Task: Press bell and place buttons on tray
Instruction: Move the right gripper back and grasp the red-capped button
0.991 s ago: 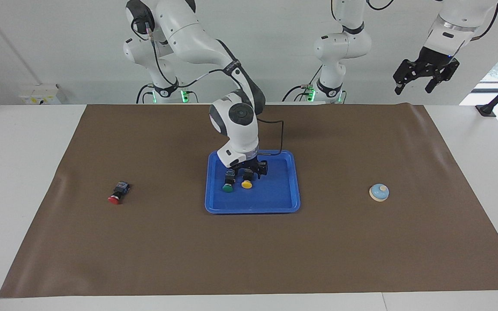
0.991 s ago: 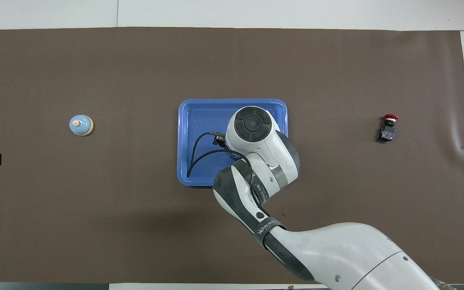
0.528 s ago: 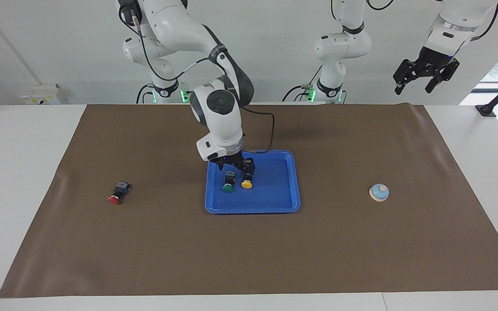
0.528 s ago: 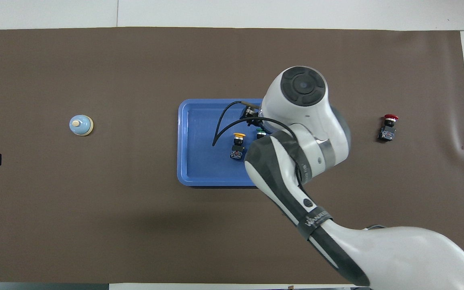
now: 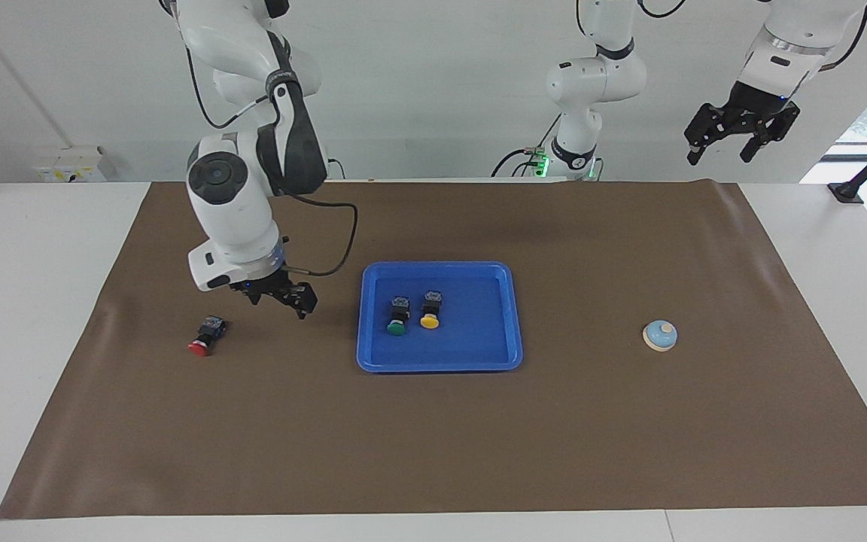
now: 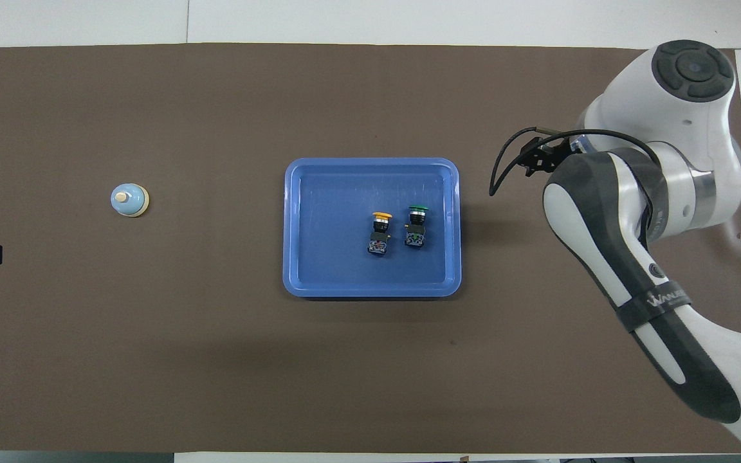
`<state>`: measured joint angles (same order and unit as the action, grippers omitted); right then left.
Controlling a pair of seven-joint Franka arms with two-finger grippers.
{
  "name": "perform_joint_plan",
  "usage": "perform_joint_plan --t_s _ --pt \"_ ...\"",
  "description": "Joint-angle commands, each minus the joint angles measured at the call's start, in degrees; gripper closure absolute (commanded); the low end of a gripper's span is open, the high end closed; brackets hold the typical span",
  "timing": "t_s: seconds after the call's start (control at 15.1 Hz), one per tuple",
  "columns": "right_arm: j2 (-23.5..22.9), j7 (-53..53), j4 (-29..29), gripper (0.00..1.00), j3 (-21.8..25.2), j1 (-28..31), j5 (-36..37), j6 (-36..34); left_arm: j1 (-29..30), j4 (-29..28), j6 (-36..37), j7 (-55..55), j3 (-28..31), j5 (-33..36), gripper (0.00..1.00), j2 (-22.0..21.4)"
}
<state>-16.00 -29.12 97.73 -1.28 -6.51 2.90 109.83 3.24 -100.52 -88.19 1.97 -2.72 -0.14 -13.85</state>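
Your tray (image 5: pixel 479 354) holds two buttons, green (image 5: pixel 397 315) and yellow (image 5: pixel 430 310); a third, red (image 5: pixel 206 336), lies on the mat toward the right arm's end; one bell (image 5: pixel 660 336); right gripper (image 5: pixel 283 299) and left gripper (image 5: pixel 738 143) both gape wide, empty.

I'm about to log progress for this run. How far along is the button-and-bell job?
Two buttons look placed: the green button and yellow button lie side by side in the tray. The right gripper, open and empty, hangs over the mat beside the red button, which is not yet in the tray. The left gripper waits raised, open. Whether the bell was pressed cannot be told.
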Motion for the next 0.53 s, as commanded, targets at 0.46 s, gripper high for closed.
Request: perform_joint_plan --t_s 0.46 --pt "3.9 12.1 17.2 0.00 -0.7 13.2 1.3 16.7 -0.1 0.1 0.8 0.3 0.1 -0.4 0.00 -0.6"
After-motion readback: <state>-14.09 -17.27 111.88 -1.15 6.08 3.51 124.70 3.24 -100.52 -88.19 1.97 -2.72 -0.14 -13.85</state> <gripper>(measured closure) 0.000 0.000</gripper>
